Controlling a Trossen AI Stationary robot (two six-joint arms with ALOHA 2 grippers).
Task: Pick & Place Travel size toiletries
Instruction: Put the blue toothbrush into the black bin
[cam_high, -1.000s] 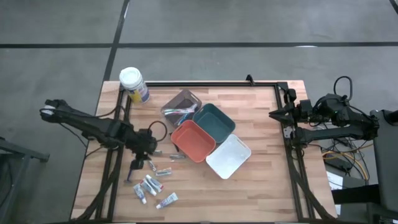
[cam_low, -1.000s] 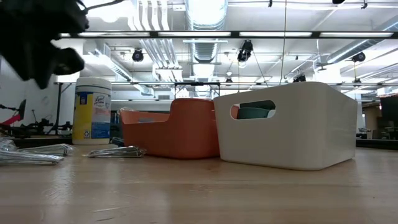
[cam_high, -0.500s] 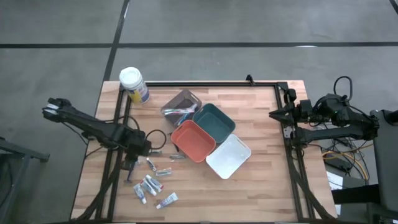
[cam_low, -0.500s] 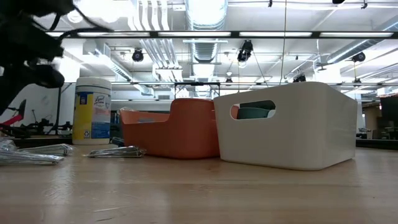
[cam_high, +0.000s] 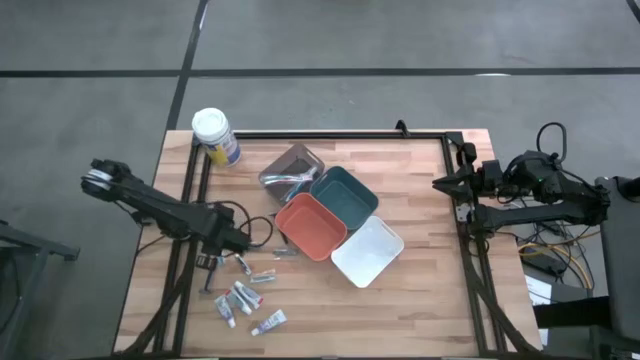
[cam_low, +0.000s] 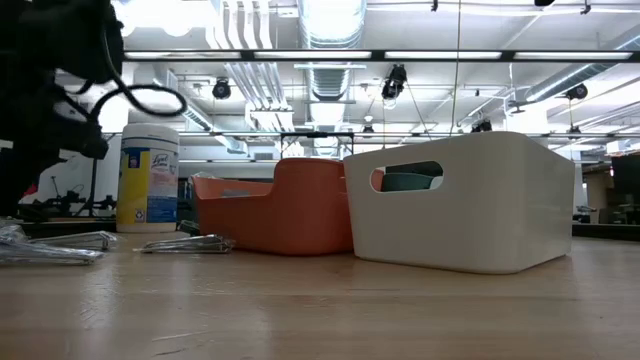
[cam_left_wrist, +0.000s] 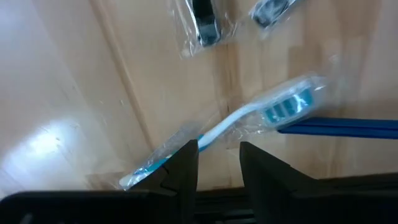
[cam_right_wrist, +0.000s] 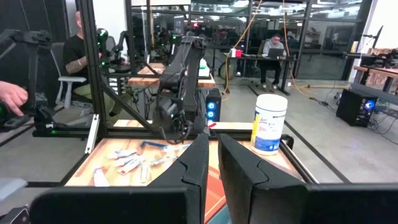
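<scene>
My left gripper (cam_high: 213, 262) (cam_left_wrist: 219, 155) is open and points down over the table's left part, low above a plastic-wrapped white-and-blue toothbrush (cam_left_wrist: 249, 115). Its left fingertip is over the handle, the right one off to the side; I cannot tell whether they touch it. A blue stick (cam_left_wrist: 342, 127) lies beside the brush head, and two wrapped dark pieces (cam_left_wrist: 205, 25) lie farther off. Several small tubes (cam_high: 240, 298) lie near the front left. My right gripper (cam_high: 440, 183) (cam_right_wrist: 213, 149) waits shut at the table's right edge.
Four trays stand in the middle: clear-brown (cam_high: 290, 168), teal (cam_high: 343, 193), orange (cam_high: 310, 225) and white (cam_high: 367, 250). A white-lidded canister (cam_high: 215, 135) stands at the far left corner. A black frame rail (cam_high: 190, 200) runs along the left side. People sit beyond the table (cam_right_wrist: 81, 56).
My left gripper has gone down toward the table over the wrapped items at the left; in the low view its dark bulk now reaches much lower. The toiletries and trays have stayed where they were.
</scene>
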